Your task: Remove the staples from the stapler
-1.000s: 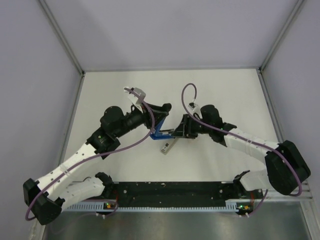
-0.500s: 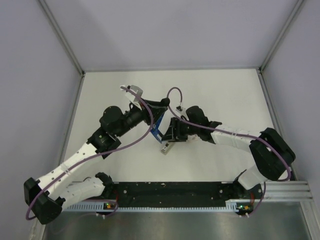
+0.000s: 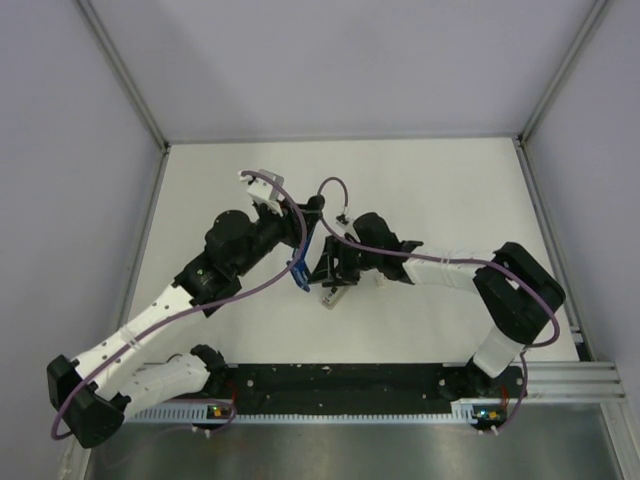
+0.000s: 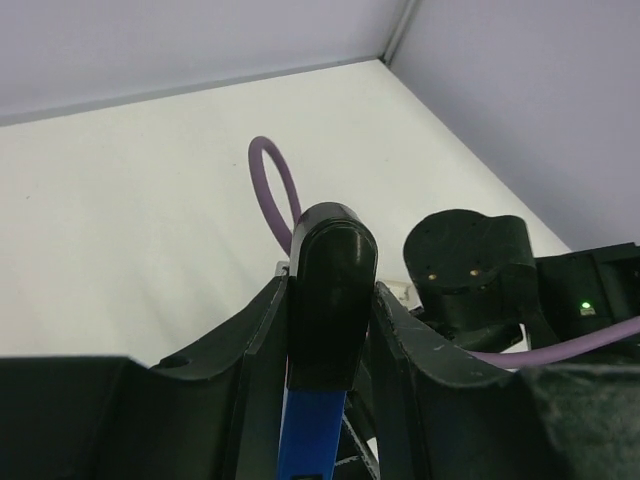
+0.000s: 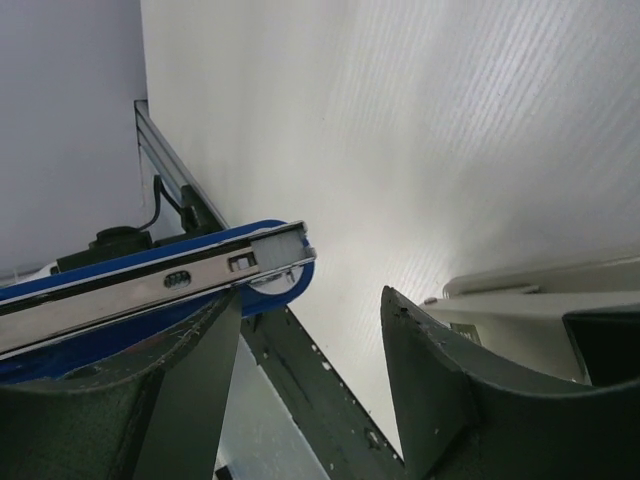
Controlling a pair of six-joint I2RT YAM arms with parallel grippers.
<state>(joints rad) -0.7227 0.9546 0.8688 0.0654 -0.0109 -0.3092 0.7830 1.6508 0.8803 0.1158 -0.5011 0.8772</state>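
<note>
Stapler [image 3: 298,274], blue with a black end, hung above the white desk [image 3: 450,190], clamped between the fingers of the left claw [image 4: 330,290]. The right claw [image 5: 310,325] stood wide, gripping nothing, the stapler's metal rail tip just beside one finger. A small whitish box [image 3: 331,296] lay on the desk beneath. Whether staples sat in the rail could not be told.

Both arms crowded mid-table, left gripper [image 4: 330,295] clamping the stapler [image 3: 299,273], right gripper [image 5: 310,315] spread close beside it, small pale box [image 3: 333,293] just below, purple cable [image 3: 335,192] looping above, open table [image 3: 460,185] beyond, walls [image 3: 60,150] on three sides.
</note>
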